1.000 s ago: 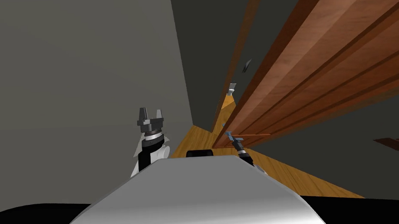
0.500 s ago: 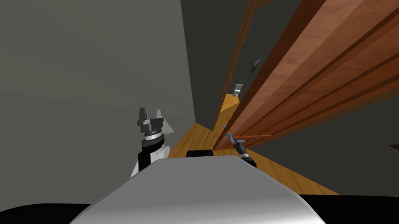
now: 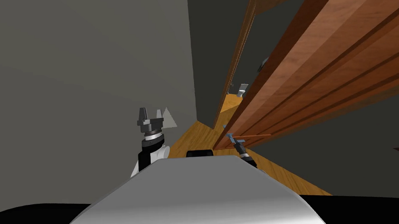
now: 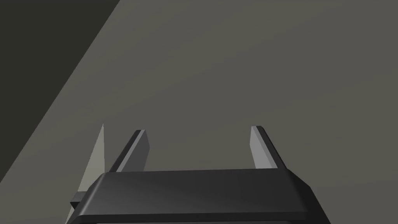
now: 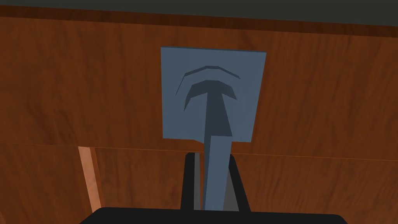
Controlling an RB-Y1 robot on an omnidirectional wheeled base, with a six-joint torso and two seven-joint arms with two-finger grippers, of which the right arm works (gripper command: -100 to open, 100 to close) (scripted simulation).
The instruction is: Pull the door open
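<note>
Door: reddish-brown wood with long grooves, on the robot's right in the head view. It stood ajar from the door frame, and the gap between them showed a strip of wooden floor running through. Handle: blue-grey lever on a square blue-grey plate fixed flat to the door face. Right tool was clamped narrow on the lever, fingers pressed against its two sides, and the lever ran out between them up to the plate. In the head view that tool sat low at the door's near edge, arm reaching forward and right over the floor.

Left tool was held up on the robot's left, well apart from the door and facing a plain grey wall. Its fingers stood wide apart with nothing between them. A pale grey triangular shape showed just beside it; couldn't tell what it was. A small grey object lay past the gap, too small to identify.
</note>
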